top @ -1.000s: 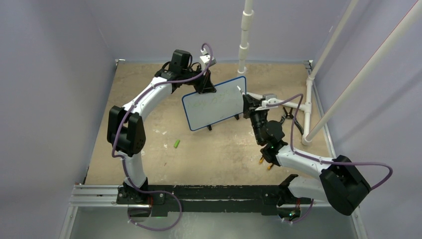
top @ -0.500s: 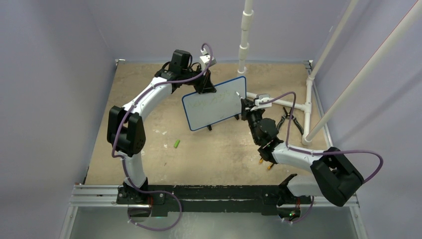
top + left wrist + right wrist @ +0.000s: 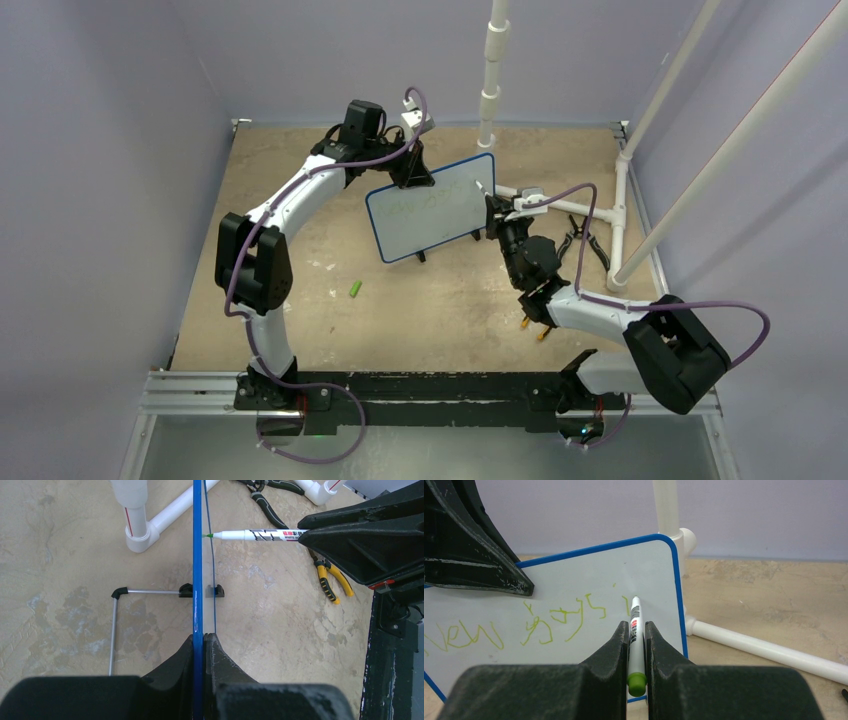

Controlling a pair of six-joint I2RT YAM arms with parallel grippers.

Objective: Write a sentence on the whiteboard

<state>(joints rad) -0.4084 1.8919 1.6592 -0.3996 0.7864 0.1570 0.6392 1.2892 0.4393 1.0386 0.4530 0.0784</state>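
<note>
Mounting rail (image 3: 420, 390): dark metal bar across the near edge of the table (image 3: 300, 200); both arm bases are bolted to it.
Green cap (image 3: 355, 289): small, lying loose on the tan tabletop, near side of the board and well apart from it.
Yellow-handled pliers (image 3: 332, 582): flat on the table beneath the right arm.
Right gripper (image 3: 636, 630): fingers pressed together on the marker (image 3: 635, 615), gripping its barrel close to the green rear end.
Marker: white barrel with printed label, pointing away from the wrist. Its green tip touches the board face near the right edge, level with the upper row of writing.
Whiteboard (image 3: 440, 215): white face, thin blue frame, rounded corners. It stands near upright at mid-table, its face turned toward the right arm and its top edge sloping up to the right in the top view.
Sentence (image 3: 536, 629): thin green handwriting running from the left part of the face up to the marker tip; the letters are not clearly legible.
Black feet (image 3: 215, 591): at the board's lower edge, resting on the table.
Left gripper (image 3: 200, 642): fingers clamped on the board's top edge, one on each face, toward its left end.
Black-handled pliers (image 3: 270, 507): on the table to the right of the board, beside the pipes.
White pipe frame (image 3: 560, 205): horizontal runs on the tabletop behind the board, uprights rising at the far and right sides.
</note>
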